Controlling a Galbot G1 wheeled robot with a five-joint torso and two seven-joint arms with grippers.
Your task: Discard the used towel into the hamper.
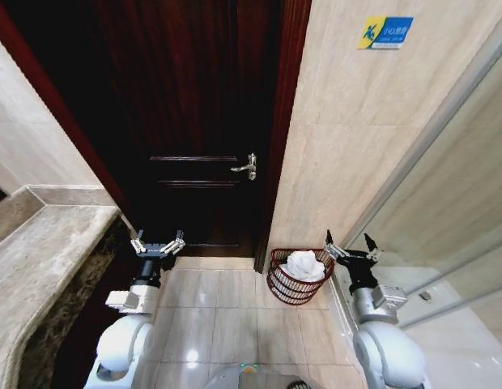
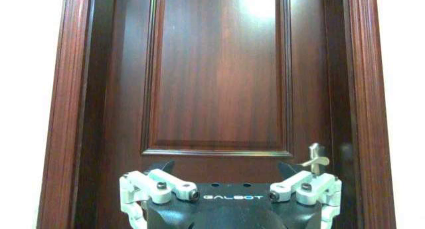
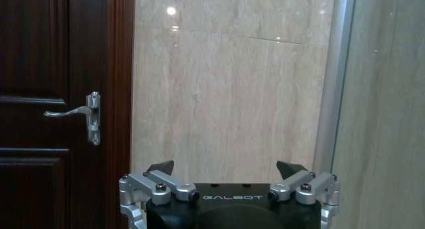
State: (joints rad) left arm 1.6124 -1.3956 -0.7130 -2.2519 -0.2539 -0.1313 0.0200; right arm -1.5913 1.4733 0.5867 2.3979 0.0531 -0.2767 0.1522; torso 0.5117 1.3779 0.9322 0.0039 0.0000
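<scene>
Head view: towel (image 1: 304, 264) fills hamper (image 1: 285, 290) just beside spread, empty right gripper (image 1: 350, 245).

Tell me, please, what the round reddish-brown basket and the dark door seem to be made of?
The round reddish-brown basket looks like wicker or rattan: thin curved bars with open gaps. The dark door looks like varnished wood: reddish grain, raised panels and a glossy reflection.

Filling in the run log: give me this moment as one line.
towel: in hamper | left gripper: open, empty, facing door | right gripper: open, empty, beside hamper
</scene>
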